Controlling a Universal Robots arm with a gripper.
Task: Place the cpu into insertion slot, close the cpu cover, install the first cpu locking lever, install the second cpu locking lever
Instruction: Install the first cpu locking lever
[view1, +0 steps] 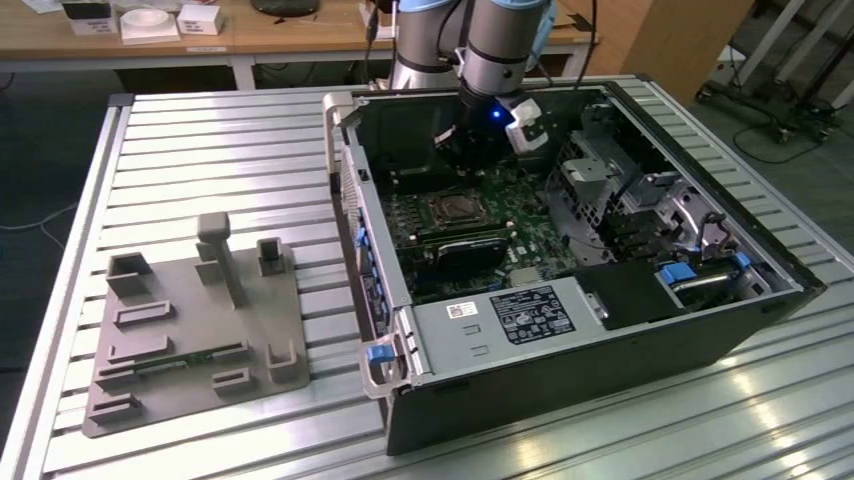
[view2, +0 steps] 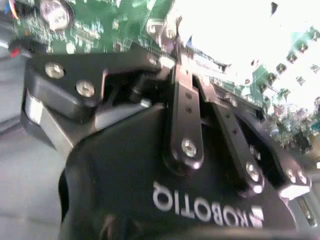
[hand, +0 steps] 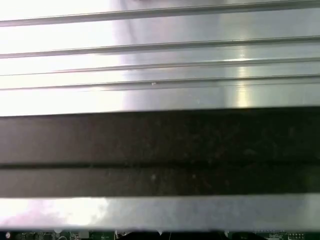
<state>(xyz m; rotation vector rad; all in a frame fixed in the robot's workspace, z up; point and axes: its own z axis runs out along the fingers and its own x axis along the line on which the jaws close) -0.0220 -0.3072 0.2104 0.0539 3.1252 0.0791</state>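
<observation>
We're seeing a white sticker (view1: 531, 312) on the metal cage at the front of the open computer case (view1: 574, 380), plus white lettering (view2: 205, 209) across the black body behind the jaws in the second wrist view. The arm (view1: 501, 45) is hanging into the case, jaws just above the socket (view1: 451, 210) on the green board (view1: 527, 195); we can't tell how far they're open or whether they're holding anything. Whether the chip is sitting in that socket, we can't tell either. A grey parts holder (view1: 187, 330) is resting on the ribbed tabletop (view1: 200, 140), on the exterior view's left of the case. The first wrist view is catching those ribs and a dark band (hand: 160, 145).
</observation>
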